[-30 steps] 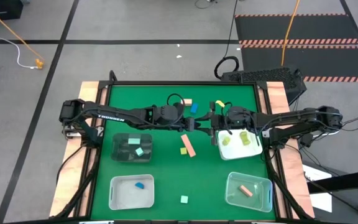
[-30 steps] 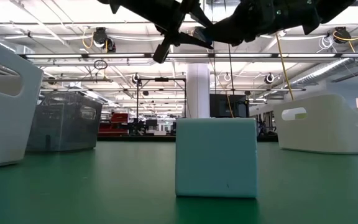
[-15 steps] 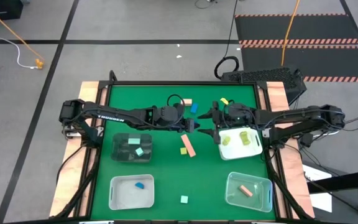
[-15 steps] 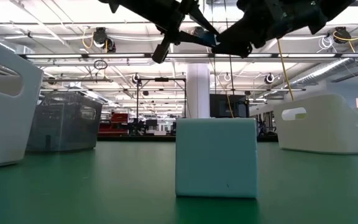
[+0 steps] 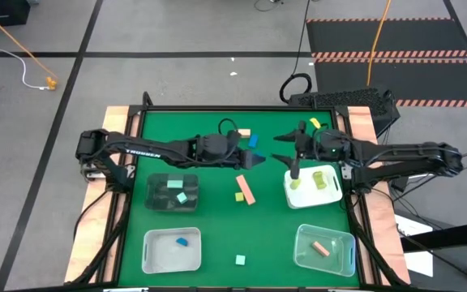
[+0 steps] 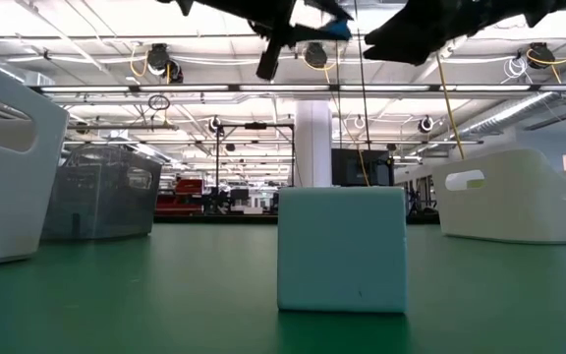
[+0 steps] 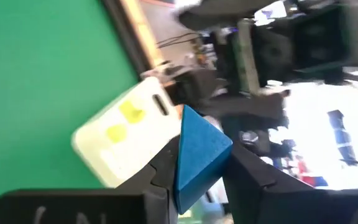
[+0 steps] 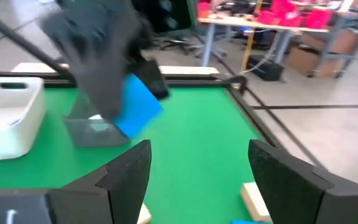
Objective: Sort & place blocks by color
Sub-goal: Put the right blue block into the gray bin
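Pinching one blue block [image 7: 199, 155], left pincer [image 5: 254, 160]; right pincer [image 5: 292, 154] spread, four bins.

The right gripper [image 5: 292, 152] has let go of the small blue block [image 7: 197, 155] and drawn back, jaws apart; the left gripper [image 5: 255, 158] now holds it.

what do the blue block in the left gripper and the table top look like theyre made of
The blue block in the left gripper looks like painted wood or hard plastic: flat matte faces, crisp edges. The table top looks like green felt or a mat: even colour, no glare.
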You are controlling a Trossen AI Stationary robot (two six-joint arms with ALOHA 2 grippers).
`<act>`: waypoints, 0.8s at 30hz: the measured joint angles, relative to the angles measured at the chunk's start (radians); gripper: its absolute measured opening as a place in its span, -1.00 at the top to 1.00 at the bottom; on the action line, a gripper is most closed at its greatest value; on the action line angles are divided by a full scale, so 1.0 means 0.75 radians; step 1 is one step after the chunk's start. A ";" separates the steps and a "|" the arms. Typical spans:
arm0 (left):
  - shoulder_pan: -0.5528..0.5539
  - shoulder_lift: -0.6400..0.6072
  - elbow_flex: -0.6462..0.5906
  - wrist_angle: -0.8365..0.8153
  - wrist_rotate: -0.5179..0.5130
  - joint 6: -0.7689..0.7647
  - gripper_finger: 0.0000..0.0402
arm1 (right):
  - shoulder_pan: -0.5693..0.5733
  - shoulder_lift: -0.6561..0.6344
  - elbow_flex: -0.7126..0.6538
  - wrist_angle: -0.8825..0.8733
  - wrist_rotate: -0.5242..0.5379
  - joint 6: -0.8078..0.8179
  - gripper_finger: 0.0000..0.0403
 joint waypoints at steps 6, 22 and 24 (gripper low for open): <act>-0.017 -0.082 0.002 0.010 0.049 0.071 0.56 | -0.003 -0.048 -0.001 -0.030 0.078 -0.003 -0.28; -0.257 -0.261 0.002 -0.005 0.036 0.124 0.56 | -0.005 -0.048 -0.001 -0.057 0.074 0.006 -0.28; -0.307 -0.263 0.002 -0.070 0.037 0.048 0.53 | -0.005 -0.048 -0.001 -0.056 0.074 0.006 -0.28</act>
